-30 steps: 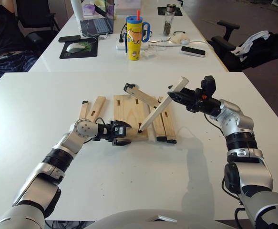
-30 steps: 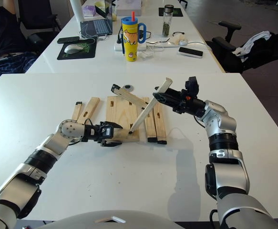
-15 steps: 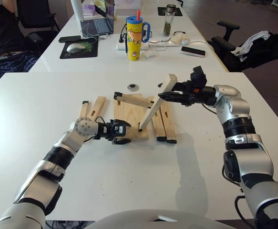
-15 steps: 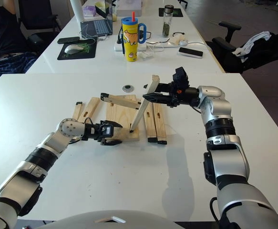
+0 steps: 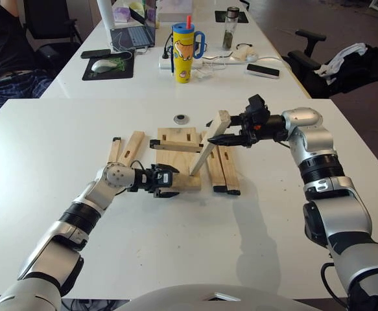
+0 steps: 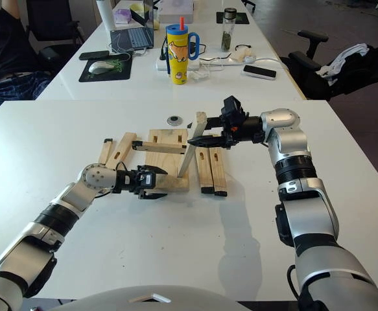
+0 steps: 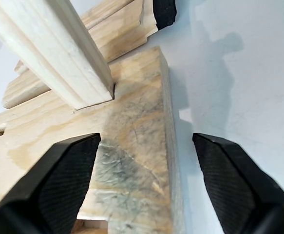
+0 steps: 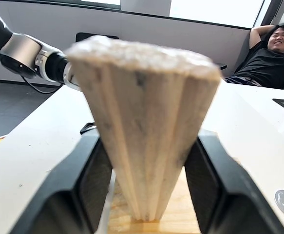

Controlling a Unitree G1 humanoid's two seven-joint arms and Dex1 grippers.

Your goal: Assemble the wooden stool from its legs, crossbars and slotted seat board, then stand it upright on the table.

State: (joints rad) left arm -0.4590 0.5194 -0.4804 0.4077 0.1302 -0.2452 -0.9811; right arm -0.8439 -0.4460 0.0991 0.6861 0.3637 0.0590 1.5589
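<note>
The slotted seat board (image 5: 176,167) lies flat at the table's middle. My left gripper (image 5: 165,181) is part open at its near edge, one finger (image 7: 59,185) on each side of the board (image 7: 132,161). My right gripper (image 5: 220,138) is shut on the upper end of a wooden leg (image 5: 207,150). The leg leans steeply, its foot resting on the board. A crossbar (image 5: 174,146) juts leftward from the leg, above the board. In the right wrist view the leg (image 8: 142,126) stands between my two black fingers (image 8: 90,180).
Two loose legs (image 5: 133,145) lie left of the board and more legs (image 5: 222,165) lie along its right side. A small round disc (image 5: 181,118) sits behind. The far table holds a yellow cup (image 5: 183,53), a laptop (image 5: 133,32), a mouse (image 5: 101,65) and a phone (image 5: 262,69).
My right gripper has moved left, tipping the leg more upright; its crossbar swung left over the board. The left gripper has stayed on the board.
</note>
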